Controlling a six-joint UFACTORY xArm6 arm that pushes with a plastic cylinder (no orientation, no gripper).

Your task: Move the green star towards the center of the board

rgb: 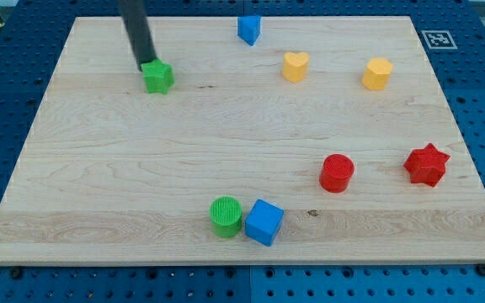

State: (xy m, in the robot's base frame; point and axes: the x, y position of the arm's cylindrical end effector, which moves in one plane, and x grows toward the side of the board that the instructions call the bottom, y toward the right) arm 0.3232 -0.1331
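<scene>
Green star-shaped plastic block (158,77) sits in the upper left part of the pale wooden board (141,168), well away from the centre, with my tip (145,64) pressed against its upper left edge. The straight dark rod (135,29) comes down from the view's top at a slight slant and ends at that block; it has no jaws to open or close and holds nothing, only touching the star at its side

A blue plastic block of angular shape (248,29) rests near the top edge, right of the rod. Further right lie a yellow heart-shaped block (295,66) and a yellow block with faceted sides (377,74), apart from each other. On the right half, a red cylinder (337,172) stands near a red star-shaped block (427,164), the two not touching. Near the view's bottom, a green ribbed cylinder (226,216) stands just beside a blue cube (264,222), the pair close enough that they appear to touch. The board lies on a blue perforated table (7,93), with a black-and-white marker tag (437,39) at its upper right corner
</scene>
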